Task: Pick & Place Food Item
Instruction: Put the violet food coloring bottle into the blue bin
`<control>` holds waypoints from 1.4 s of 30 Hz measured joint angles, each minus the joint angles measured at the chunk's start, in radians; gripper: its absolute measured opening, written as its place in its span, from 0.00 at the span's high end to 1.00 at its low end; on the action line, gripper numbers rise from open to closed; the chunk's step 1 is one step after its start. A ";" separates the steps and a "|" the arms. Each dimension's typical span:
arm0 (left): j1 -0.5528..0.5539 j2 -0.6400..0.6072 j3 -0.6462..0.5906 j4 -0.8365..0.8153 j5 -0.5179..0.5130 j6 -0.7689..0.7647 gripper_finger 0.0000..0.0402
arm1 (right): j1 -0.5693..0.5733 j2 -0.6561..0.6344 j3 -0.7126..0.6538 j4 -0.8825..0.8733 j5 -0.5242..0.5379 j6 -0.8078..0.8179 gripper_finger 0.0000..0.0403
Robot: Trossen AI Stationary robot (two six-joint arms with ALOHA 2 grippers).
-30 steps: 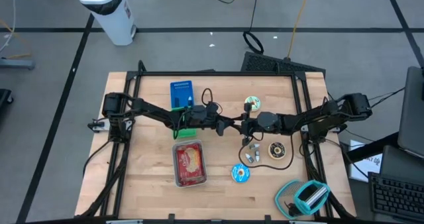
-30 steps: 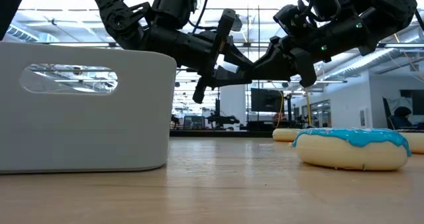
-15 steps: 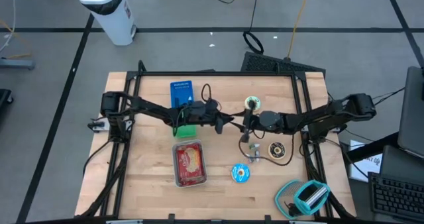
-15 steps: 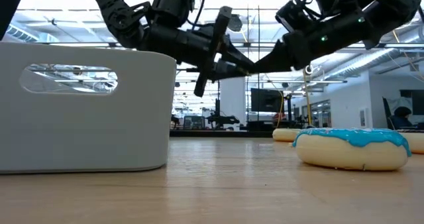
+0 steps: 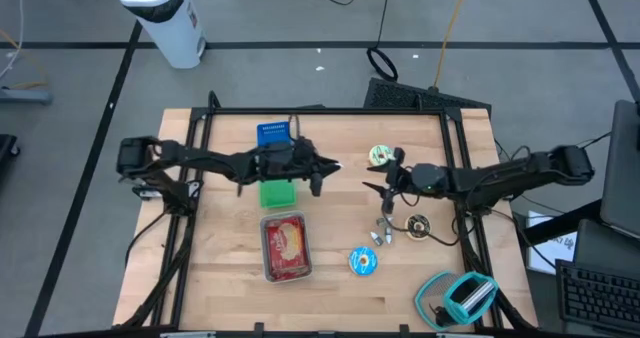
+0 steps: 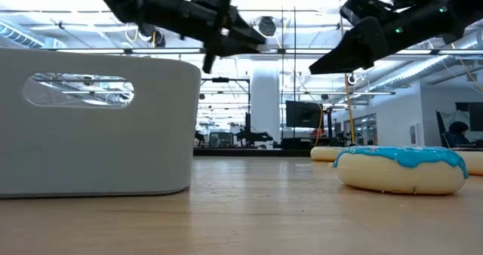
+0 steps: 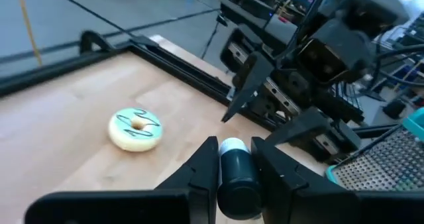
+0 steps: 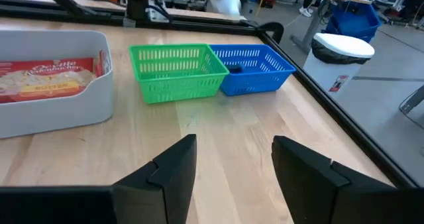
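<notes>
My left gripper (image 5: 328, 167) hovers over the table's middle, just right of the green basket (image 5: 280, 193), shut on a small dark cylinder with a white end (image 7: 233, 146). My right gripper (image 5: 372, 188) faces it from the right, open and empty (image 8: 235, 141), above the wood near a few small grey vials. Lying flat on the table are a teal-drizzled doughnut (image 7: 136, 128), a blue-iced doughnut (image 6: 400, 168) and a chocolate one (image 5: 418, 226). My left gripper pinches the dark cylinder's body (image 7: 237, 184) between its two fingers, just behind the white end. The cylinder lies along the fingers, white end forward. The fingers are about level and point toward the table's right. The cylinder is lifted clear of the table.
A blue basket (image 5: 273, 136) stands behind the green one at the far side. A white bin (image 5: 264, 248) holding a red food package (image 8: 46, 75) sits nearer. A teal-rimmed mesh basket (image 5: 462, 296) is at the near right corner. Bare wood lies between the bin and the doughnuts.
The two grippers were tip to tip over the table's middle and have drawn apart. The left one pulled back toward the table's left and rose, carrying the cylinder. The right one withdrew toward the right and rose.
</notes>
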 joint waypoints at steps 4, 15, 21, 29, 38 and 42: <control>0.001 -0.102 -0.094 0.001 -0.090 0.013 0.83 | 0.000 -0.042 -0.041 0.003 0.002 0.005 0.55; 0.004 -0.289 -0.385 -0.003 -0.472 -0.106 0.82 | -0.001 -0.058 -0.066 0.042 0.004 0.009 0.56; 0.041 -0.277 -0.464 -0.002 -0.608 -0.214 0.82 | 0.000 -0.058 -0.066 0.064 0.004 0.006 0.56; 0.107 -0.275 -0.482 -0.018 -0.655 -0.277 0.82 | 0.000 -0.058 -0.066 0.068 0.004 0.005 0.56; 0.126 -0.232 -0.481 -0.017 -0.653 -0.298 0.82 | -0.001 -0.058 -0.066 0.068 0.004 0.004 0.56; 0.127 -0.183 -0.481 -0.014 -0.654 -0.302 0.82 | -0.001 -0.058 -0.066 0.068 0.004 0.004 0.56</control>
